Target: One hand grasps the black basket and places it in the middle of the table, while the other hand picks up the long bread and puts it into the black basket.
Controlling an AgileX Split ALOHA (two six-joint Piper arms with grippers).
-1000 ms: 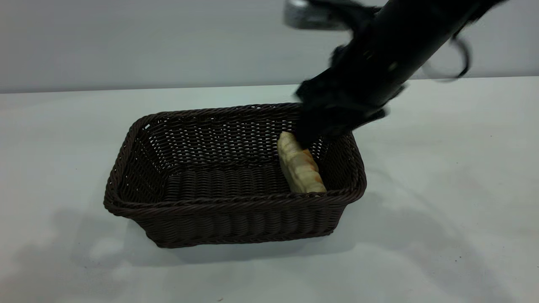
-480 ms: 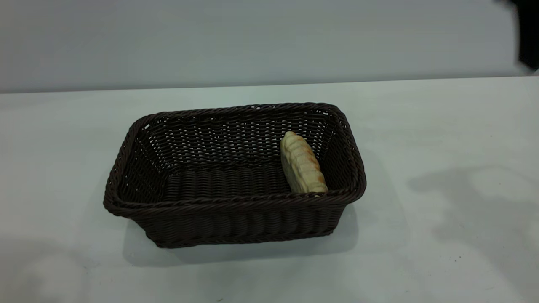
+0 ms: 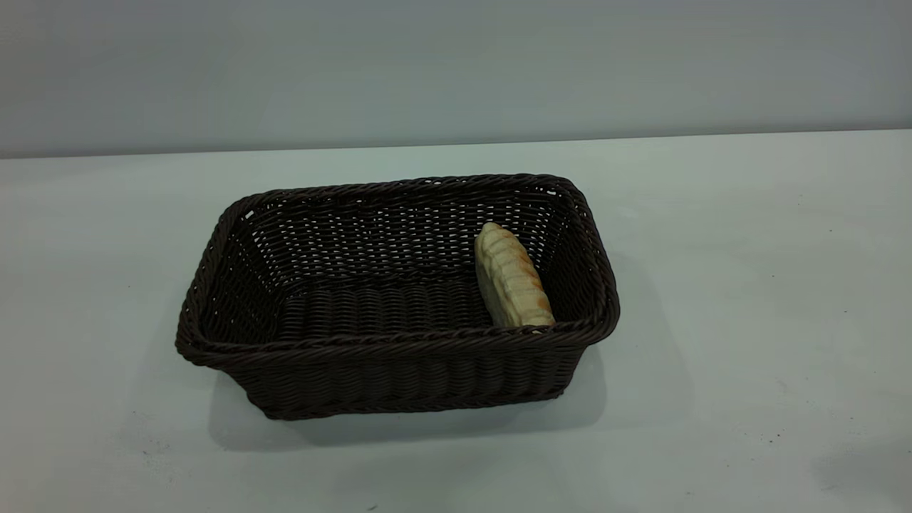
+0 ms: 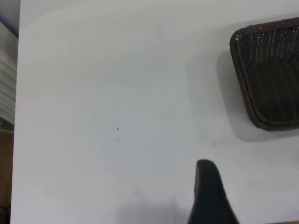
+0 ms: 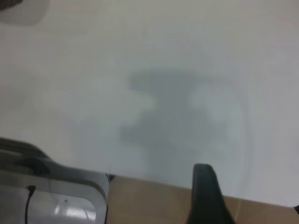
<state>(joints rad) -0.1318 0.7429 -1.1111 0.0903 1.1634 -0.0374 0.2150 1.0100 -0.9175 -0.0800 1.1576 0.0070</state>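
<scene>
The black basket (image 3: 399, 340) stands on the white table (image 3: 748, 285) near its middle. The long bread (image 3: 511, 278) lies inside it at the right end, leaning on the right wall. Both arms are outside the exterior view. The left wrist view shows one corner of the basket (image 4: 271, 74) well away from my left gripper (image 4: 254, 210); only one black finger (image 4: 208, 191) shows, with nothing beside it. My right gripper (image 5: 251, 196) hangs over the table's edge, far from the basket, with one finger (image 5: 205, 191) showing, and it holds nothing.
In the right wrist view the table edge runs across, with brown floor beyond it and a grey metal stand (image 5: 51, 196). The left wrist view shows the table's side edge (image 4: 17, 116) and bare white surface with tiny specks.
One second ago the right arm reached into the basket beside the bread. It then pulled up and away to the right and is now out of the exterior view. The bread stays in the basket.
</scene>
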